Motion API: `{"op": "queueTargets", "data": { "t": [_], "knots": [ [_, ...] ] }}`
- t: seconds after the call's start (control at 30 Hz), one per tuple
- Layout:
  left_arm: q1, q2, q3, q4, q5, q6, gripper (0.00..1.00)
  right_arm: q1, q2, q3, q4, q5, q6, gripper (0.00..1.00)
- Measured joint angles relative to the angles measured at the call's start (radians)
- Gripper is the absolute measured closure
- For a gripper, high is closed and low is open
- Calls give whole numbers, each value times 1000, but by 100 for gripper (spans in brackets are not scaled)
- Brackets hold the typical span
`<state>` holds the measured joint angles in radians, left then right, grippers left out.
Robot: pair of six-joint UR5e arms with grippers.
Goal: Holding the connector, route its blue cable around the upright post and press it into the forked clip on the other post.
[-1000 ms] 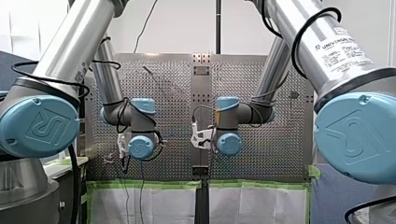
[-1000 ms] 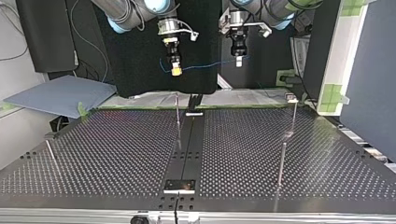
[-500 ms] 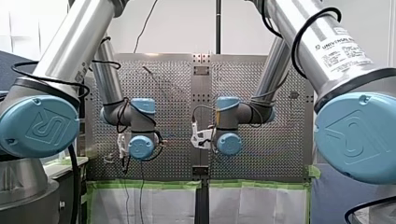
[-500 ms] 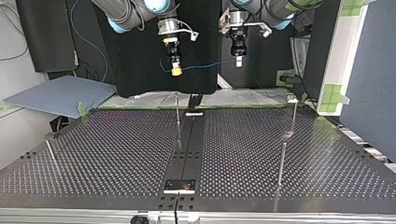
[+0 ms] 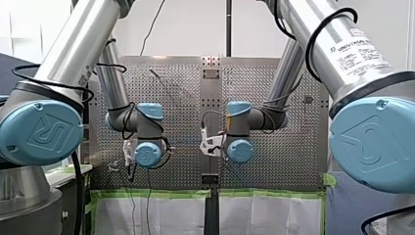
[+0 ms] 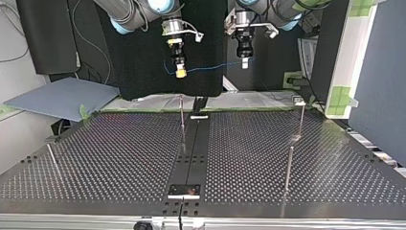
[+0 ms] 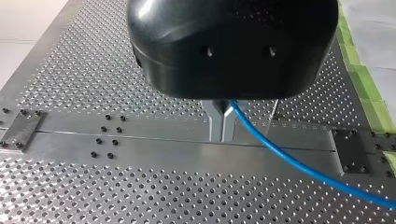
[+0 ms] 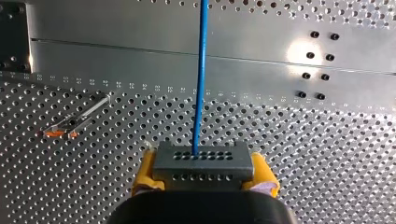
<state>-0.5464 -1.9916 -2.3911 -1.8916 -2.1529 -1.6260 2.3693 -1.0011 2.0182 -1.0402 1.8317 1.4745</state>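
Front view: my left arm (image 5: 148, 154) and my right arm (image 5: 240, 151) are hanging side by side over the table (image 5: 274, 98); their fingers are not showing here. Top view: my right gripper (image 6: 180, 73) and my left gripper (image 6: 244, 63) are holding the blue cable (image 6: 210, 67) as a span in the air, above and beyond the upright post (image 6: 182, 120). Routing is judged not yet begun, and the next move is calling for lowering this span to the upright post without slack. The forked clip is too small to make out. Left wrist view: the metal fingers (image 7: 215, 122) are pinching shut on the blue cable, well clear of the table. Right wrist view: the yellow-padded fingers (image 8: 264, 173) are clamping the connector (image 8: 203, 161), with the blue cable running straight ahead from it.
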Motion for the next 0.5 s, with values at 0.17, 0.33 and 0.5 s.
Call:
{"op": "queueTargets", "data": {
  "t": [0.17, 0.33, 0.5],
  "knots": [
    [0, 0, 0, 0, 0, 0, 100, 0, 0, 0, 0, 0, 0, 100],
    [0, 0, 0, 0, 0, 0, 100, 0, 0, 0, 0, 0, 0, 100],
    [0, 0, 0, 0, 0, 0, 100, 0, 0, 0, 0, 0, 0, 100]
  ]
}}
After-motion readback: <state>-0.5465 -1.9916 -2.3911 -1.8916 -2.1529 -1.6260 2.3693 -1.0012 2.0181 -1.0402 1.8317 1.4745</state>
